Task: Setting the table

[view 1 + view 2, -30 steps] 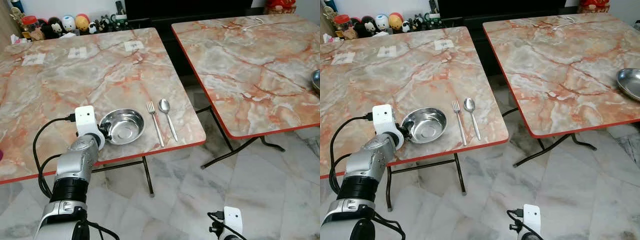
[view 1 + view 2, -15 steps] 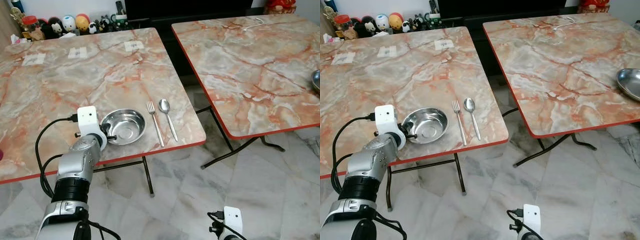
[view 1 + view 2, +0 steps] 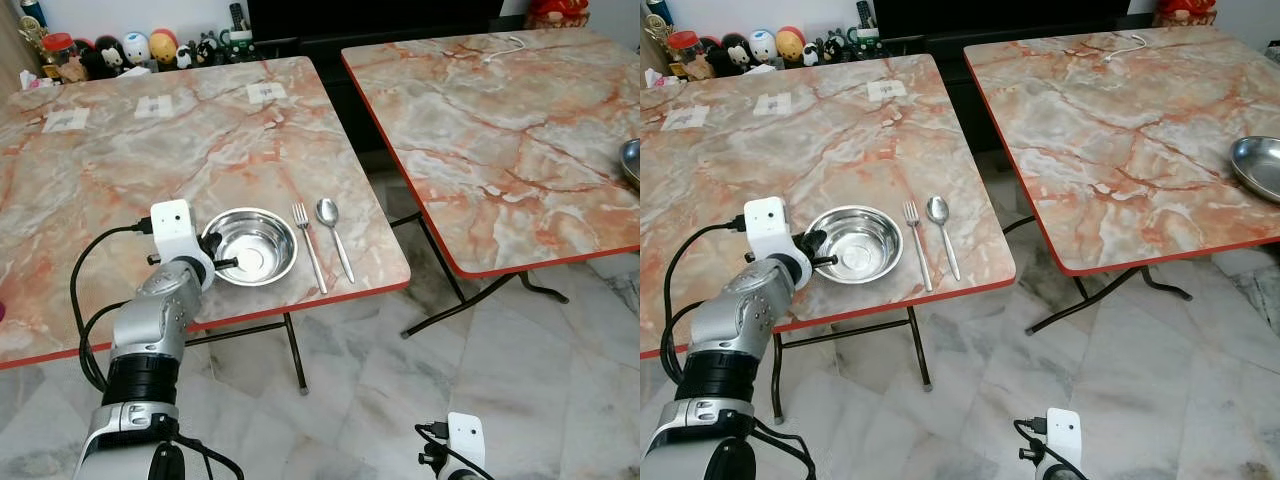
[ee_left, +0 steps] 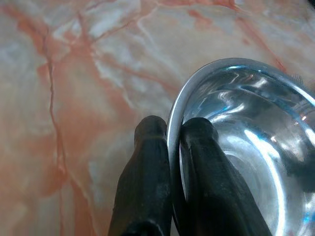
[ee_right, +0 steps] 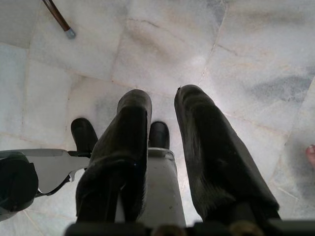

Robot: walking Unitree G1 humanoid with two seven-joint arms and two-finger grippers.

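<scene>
We found the left gripper [image 4: 170, 129] pinching the bowl [image 3: 256, 246]: in the left wrist view one finger [image 4: 146, 167] pressed the outside of the steel rim and the other sat inside it, the rim squeezed between them. The bowl was lifted slightly off the near table [image 3: 120, 170], close to its front red edge, with our gripper gripping the rim on the side toward the robot's left. From the head camera we saw the left arm [image 3: 150, 330] reaching up from below the table edge, forearm raised steeply, the wrist bent over the edge and its white camera block [image 3: 172, 226] just beside the bowl. Just to the right of the bowl lay a fork [image 3: 309, 247], and beside that a spoon [image 3: 335, 237], both lengthwise with their heads away from the robot, near each other but apart. Paper slips [image 3: 153, 105] lay toward the table's far side, and a row of figurines [image 3: 130, 48] stood beyond it. A second table [image 3: 500, 130] stood to the right, separated by a gap, with a steel dish [image 3: 1257, 165] at its right edge. The right gripper [image 5: 162, 147] hung low over the marble floor [image 3: 500, 380], its fingers a little apart and holding nothing, the robot's foot [image 5: 84, 135] visible beneath.
</scene>
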